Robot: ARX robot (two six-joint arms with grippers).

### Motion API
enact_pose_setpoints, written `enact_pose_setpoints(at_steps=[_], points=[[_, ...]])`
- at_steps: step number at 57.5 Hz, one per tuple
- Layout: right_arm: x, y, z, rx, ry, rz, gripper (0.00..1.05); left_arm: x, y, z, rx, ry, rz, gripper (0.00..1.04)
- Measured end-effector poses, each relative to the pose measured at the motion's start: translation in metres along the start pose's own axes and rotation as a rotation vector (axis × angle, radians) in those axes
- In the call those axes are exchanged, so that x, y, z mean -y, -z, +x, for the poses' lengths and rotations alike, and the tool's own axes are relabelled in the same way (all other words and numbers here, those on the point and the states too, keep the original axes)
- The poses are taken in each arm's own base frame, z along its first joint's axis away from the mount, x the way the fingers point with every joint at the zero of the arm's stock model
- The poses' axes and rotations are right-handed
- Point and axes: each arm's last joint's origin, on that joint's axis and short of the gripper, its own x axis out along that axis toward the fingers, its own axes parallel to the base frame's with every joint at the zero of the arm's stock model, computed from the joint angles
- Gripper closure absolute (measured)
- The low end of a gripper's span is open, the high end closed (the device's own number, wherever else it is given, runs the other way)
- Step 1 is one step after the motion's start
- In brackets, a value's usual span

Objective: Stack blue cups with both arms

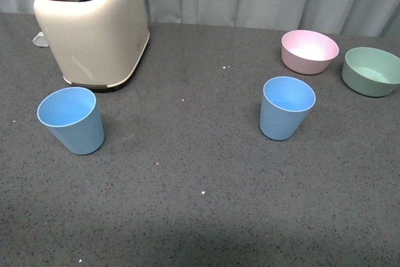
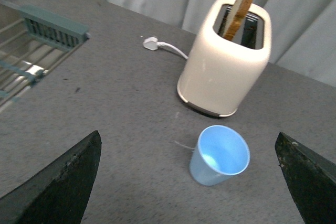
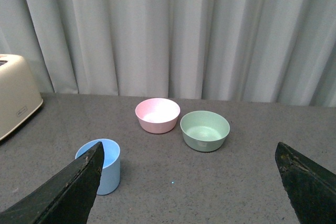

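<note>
Two light blue cups stand upright and apart on the grey table: one at the left (image 1: 70, 120) in front of the toaster, one right of centre (image 1: 286, 107) near the bowls. Neither arm shows in the front view. My left gripper (image 2: 189, 182) is open and empty, its black fingers (image 2: 63, 182) wide apart, above and back from the left cup (image 2: 219, 155). My right gripper (image 3: 189, 182) is open and empty; the right cup (image 3: 102, 165) stands partly behind one of its fingers (image 3: 63, 190).
A cream toaster (image 1: 94, 26) with a slice of bread stands at the back left, its white plug (image 2: 151, 43) behind it. A pink bowl (image 1: 309, 51) and a green bowl (image 1: 372, 71) sit at the back right. A sink with a green rack (image 2: 37, 45) lies beside the table.
</note>
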Motion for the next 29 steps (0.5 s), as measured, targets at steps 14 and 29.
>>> enact_pose_setpoints(at_steps=[14,29], points=[[0.000,0.000,0.000,0.000,0.000,0.000,0.10,0.030,-0.003,0.087,-0.267,0.034,0.007,0.07],[0.000,0.000,0.000,0.000,0.000,0.000,0.10,0.039,0.021,0.153,-0.561,-0.048,-0.011,0.07]])
